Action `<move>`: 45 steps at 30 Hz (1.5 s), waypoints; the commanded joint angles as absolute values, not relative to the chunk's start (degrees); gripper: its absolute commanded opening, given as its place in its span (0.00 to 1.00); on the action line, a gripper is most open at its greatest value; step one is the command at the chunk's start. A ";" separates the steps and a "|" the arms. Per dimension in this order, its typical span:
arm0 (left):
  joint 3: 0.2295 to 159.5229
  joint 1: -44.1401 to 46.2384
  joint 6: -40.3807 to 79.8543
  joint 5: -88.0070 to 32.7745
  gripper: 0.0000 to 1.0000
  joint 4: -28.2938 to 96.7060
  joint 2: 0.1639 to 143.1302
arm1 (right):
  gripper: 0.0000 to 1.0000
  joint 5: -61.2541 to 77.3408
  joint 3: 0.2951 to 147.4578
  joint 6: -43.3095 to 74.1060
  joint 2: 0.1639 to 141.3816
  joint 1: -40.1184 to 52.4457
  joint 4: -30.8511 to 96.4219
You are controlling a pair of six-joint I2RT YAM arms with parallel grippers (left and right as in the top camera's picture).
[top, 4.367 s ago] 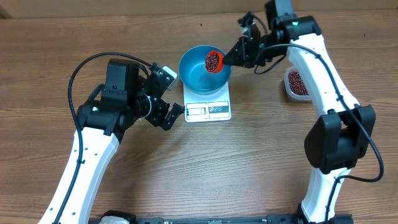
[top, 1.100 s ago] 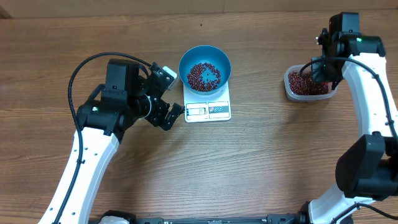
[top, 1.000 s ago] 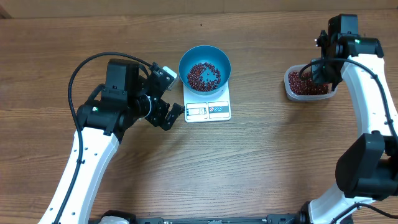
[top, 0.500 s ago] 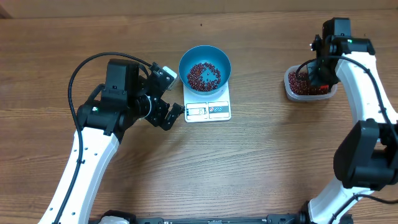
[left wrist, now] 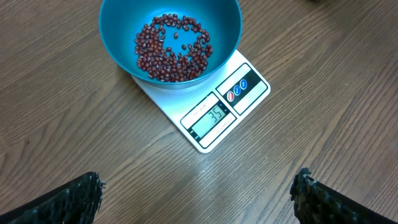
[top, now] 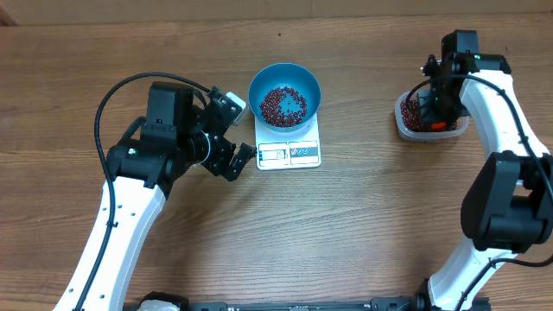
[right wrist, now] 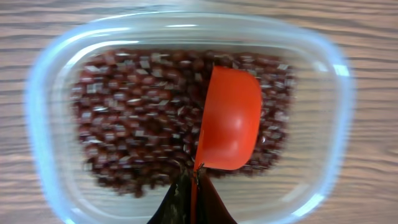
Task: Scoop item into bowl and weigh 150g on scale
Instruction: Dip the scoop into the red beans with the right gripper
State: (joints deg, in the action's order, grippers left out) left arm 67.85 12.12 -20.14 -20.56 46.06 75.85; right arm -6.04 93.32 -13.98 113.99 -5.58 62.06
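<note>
beans (right wrist: 124, 118) in tub (right wrist: 50, 155) blurred, scoop (right wrist: 229, 121) handle cut off

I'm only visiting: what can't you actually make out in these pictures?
Right wrist: the beans in the tub are blurred; the scoop covers those beneath it.
Overhead: the scale display is too small to read.
Left wrist: the bottom edge cuts off the left fingers; only tips show.

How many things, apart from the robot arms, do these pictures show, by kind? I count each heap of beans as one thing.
bowl: 1
scale: 1
clear tub: 1
red scoop: 1
bean heaps: 2
Total: 6
</note>
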 commanded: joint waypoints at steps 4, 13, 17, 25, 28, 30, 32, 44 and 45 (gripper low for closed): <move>68.40 12.12 -21.45 -20.38 0.99 46.04 75.66 | 0.04 5.65 92.95 -14.26 114.85 -6.33 62.94; 68.40 12.12 -21.45 -20.38 0.99 46.04 75.66 | 0.04 23.29 92.95 -14.26 114.85 -14.33 64.38; 68.40 12.12 -21.45 -20.38 1.00 46.04 75.66 | 0.04 30.41 92.95 -14.26 114.89 -17.65 64.40; 68.40 12.12 -21.45 -20.38 1.00 46.04 75.66 | 0.04 36.45 92.95 -14.22 115.00 -20.75 65.28; 68.40 12.12 -21.45 -20.38 1.00 46.06 75.66 | 0.04 38.85 92.95 -14.20 115.11 -21.54 65.25; 68.40 12.12 -21.45 -20.38 1.00 46.04 75.66 | 0.04 40.07 92.95 -14.17 115.18 -22.33 65.49; 68.40 12.12 -21.45 -20.38 0.99 46.04 75.66 | 0.04 40.18 92.95 -13.93 115.20 -23.27 65.95; 68.40 12.12 -21.45 -20.38 1.00 46.06 75.66 | 0.04 45.21 92.95 -13.61 115.22 -32.10 67.68; 68.40 12.12 -21.45 -20.38 1.00 46.06 75.66 | 0.04 46.19 92.95 -13.72 115.22 -32.67 67.81</move>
State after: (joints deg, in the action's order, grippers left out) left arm 67.85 12.12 -20.14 -20.56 46.06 75.85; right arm 40.84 93.30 -13.54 114.91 -30.94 67.66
